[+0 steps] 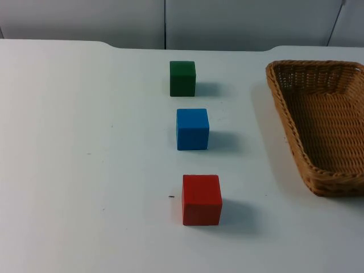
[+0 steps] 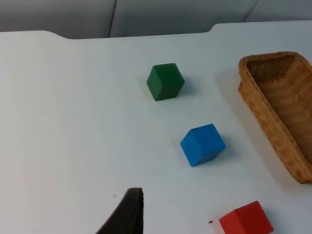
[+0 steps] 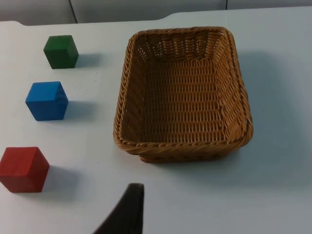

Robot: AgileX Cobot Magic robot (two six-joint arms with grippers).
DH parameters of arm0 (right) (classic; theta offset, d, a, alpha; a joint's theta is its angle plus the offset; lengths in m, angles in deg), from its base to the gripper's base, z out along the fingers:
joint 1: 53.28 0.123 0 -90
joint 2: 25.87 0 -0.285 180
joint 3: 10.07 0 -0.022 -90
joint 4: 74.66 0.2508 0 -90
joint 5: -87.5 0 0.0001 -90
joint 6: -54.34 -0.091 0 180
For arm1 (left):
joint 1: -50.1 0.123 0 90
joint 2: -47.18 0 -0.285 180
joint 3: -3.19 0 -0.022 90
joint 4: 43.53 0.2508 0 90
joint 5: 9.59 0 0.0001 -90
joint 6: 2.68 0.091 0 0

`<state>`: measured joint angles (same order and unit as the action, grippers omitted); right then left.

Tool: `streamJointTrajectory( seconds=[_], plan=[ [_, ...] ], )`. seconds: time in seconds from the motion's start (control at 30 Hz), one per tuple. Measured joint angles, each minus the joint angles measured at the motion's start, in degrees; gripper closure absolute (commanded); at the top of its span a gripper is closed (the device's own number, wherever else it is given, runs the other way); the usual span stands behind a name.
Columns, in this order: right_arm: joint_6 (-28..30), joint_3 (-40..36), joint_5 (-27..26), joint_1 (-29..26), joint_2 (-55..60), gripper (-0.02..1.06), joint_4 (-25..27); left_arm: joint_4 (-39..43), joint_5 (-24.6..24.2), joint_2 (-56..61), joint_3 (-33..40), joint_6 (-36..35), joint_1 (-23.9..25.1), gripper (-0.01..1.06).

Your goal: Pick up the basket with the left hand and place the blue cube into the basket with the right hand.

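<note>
Lying in one line down the middle of the white surface (image 1: 85,142) are three cubes, spaced apart and touching nothing: the green cube (image 1: 182,78) farthest back toward the grey wall (image 1: 227,23), the blue cube (image 1: 192,129) in the middle, the red cube (image 1: 201,199) nearest the camera. All three are resting flat on the surface.

The basket (image 1: 284,108), a wicker tray with a woven rim, is sitting upright on the surface to the right of the cube line, well apart from the blue cube. Its interior is holding nothing, as the right wrist view is showing plainly. Its near short wall is facing the right arm's camera.

The left hand is hanging above the surface on the near left side of the cubes, one black fingertip (image 2: 127,214) showing, gripping nothing visible; whether it is open or closed cannot be told. The right hand is hanging above the surface just in front of the basket's near wall, one fingertip (image 3: 127,210) showing; its state cannot be told either.
</note>
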<state>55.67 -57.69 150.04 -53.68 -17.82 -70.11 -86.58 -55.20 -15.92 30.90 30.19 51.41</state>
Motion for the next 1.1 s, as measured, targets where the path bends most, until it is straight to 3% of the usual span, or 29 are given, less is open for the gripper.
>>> streamJointTrajectory(
  seconds=[0.47, 0.73, 0.93, 1.1],
  plan=[
    [-0.23, 0.00, 0.00, 0.00, 0.00, 0.00, 0.00, -20.40, 0.41, -16.16, -0.42, 15.64, 0.00, 0.01],
    [-0.23, 0.00, 0.00, 0.00, 0.00, 0.00, 0.00, -24.57, 0.41, -20.86, -1.90, 18.60, -0.23, 0.01],
    [-0.35, 0.00, 0.00, 0.00, 0.00, 0.00, 0.00, -24.78, 2.55, -25.36, -7.37, 19.02, -5.08, 0.01],
    [-0.35, 0.00, 0.00, 0.00, 0.00, 0.00, 0.00, -24.90, 4.99, -31.69, -12.34, 19.02, -11.89, 0.01]
  ],
)
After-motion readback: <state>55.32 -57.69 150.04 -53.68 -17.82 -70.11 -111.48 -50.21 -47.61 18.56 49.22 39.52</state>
